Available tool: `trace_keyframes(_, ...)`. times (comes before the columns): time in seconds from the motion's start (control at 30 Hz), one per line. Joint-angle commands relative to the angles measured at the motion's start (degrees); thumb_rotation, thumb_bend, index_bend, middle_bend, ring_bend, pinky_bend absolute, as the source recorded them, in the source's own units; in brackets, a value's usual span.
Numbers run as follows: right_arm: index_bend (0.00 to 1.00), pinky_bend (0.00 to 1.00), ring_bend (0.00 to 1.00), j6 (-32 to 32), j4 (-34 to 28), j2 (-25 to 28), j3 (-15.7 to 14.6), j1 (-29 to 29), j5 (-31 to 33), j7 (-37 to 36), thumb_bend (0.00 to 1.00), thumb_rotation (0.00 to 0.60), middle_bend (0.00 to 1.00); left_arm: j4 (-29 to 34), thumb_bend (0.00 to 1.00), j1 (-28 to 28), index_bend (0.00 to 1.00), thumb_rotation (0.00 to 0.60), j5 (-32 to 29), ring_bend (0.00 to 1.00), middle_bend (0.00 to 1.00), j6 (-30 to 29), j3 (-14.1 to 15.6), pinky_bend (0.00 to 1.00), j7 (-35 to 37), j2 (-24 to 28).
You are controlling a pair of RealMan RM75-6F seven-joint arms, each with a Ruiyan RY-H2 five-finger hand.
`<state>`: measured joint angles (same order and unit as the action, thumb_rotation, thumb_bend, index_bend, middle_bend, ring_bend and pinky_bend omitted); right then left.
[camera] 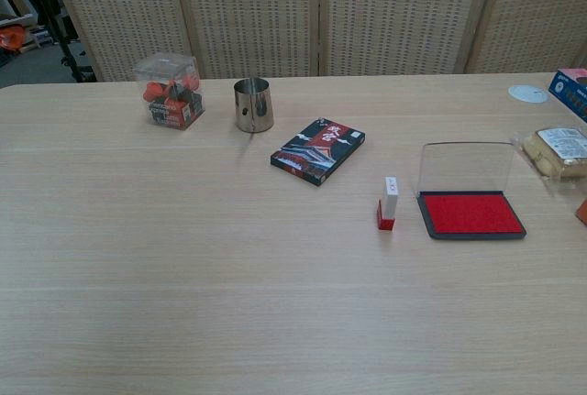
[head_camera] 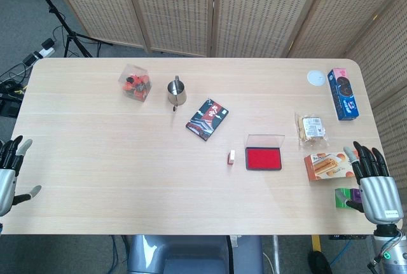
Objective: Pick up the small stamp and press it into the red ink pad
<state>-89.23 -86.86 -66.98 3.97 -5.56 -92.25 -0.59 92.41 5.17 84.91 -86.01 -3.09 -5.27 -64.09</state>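
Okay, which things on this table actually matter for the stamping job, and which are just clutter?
For the job: small stamp, red ink pad, right robot hand.

Lying about: metal cup, clear box, dark card box, snack packs.

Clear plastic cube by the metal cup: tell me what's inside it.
The clear cube holds a jumble of red-orange and dark pieces, with a printed label low on its front. What the pieces are is too small to tell.
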Motion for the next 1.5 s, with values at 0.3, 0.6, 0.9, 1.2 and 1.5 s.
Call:
trace_keyframes(0.3,0.0,0.0,0.0,7.3,-3.1,5.5,1.7,-12.0,-12.4,1.2,0.0,0.6,0.0,1.3,0.0,-0.2,0.0,0.6,-0.4,0.0,0.0,-1.2,-1.0,0.0,0.6,0.8)
trace_keyframes(0.6,0.0,0.71,0.69,19.7,-6.6,4.5,4.4,-23.5,-14.1,3.4,0.0,0.6,0.63,1.6,0.0,0.2,0.0,0.6,-2.3,0.0,0.0,-0.3,-1.8,0.0,0.7,1.0)
trace_keyframes(0.9,0.0,1.0,1.0,27.0,1.8,-3.5,4.5,-31.4,-14.0,5.4,0.0,0.6,0.93,1.1,0.0,0.8,0.0,0.6,-4.2,0.0,0.0,1.5,-2.3,0.0,0.6,0.8)
trace_keyframes(1.2,0.0,1.0,1.0,30.2,11.0,-11.5,3.5,-34.8,-11.2,7.6,0.0,0.6,0.94,0.9,0.0,1.2,0.0,0.6,-5.4,0.0,0.0,2.5,-2.7,0.0,0.8,0.8)
trace_keyframes(1.5,0.0,1.0,1.0,30.8,17.1,-16.4,2.5,-36.0,-8.8,7.5,0.0,0.6,0.94,0.8,0.0,1.4,0.0,0.6,-5.9,0.0,0.0,3.0,-2.8,0.0,1.1,0.9)
